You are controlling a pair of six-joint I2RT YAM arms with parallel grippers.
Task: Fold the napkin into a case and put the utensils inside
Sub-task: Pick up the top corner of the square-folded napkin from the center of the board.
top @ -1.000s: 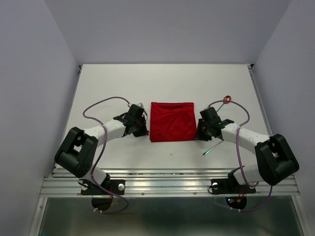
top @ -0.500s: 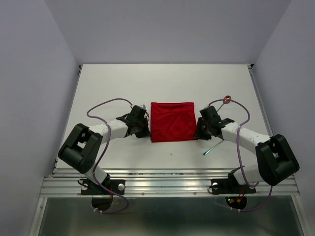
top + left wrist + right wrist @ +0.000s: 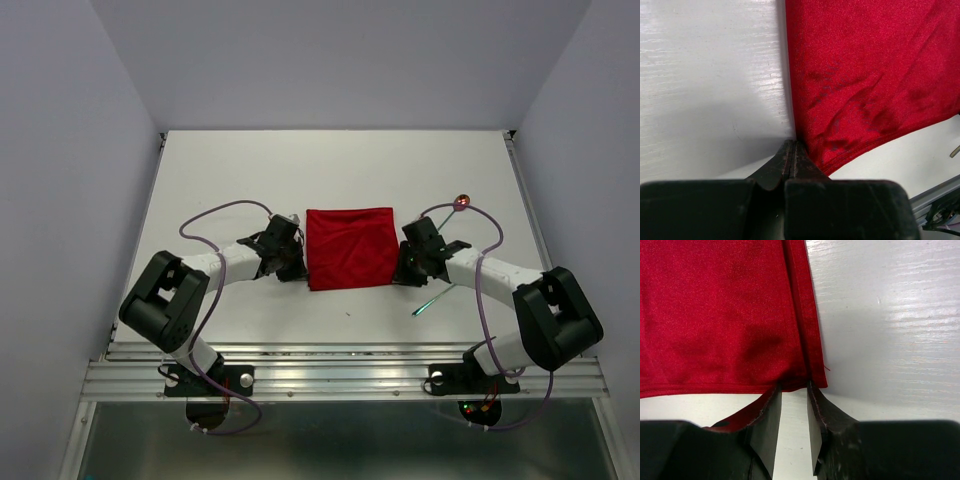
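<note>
Looking from top: napkin (image 3: 350, 247) is lying flat mid-way across the table (image 3: 220, 180), near-square, sitting between both grippers. Left gripper (image 3: 297, 266) is touching its left edge by the near corner, right gripper (image 3: 402, 268) its right edge, equally close. Fork (image 3: 432, 303) and spoon (image 3: 461, 202) are lying outside it, toward the table's right edge.

Left wrist: left gripper (image 3: 791, 145) jaws are pressing together right at the napkin (image 3: 870, 65) hem; cloth caught or not, can't tell.

Right wrist: right gripper (image 3: 794, 390) jaws are standing slightly apart, straddling the napkin (image 3: 720, 305) corner hem, not clamping.

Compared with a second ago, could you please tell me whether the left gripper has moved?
Yes, slightly. In the top view the left gripper has edged rightward, closing on the left edge of the napkin, whose near corner has shifted slightly with it.
</note>
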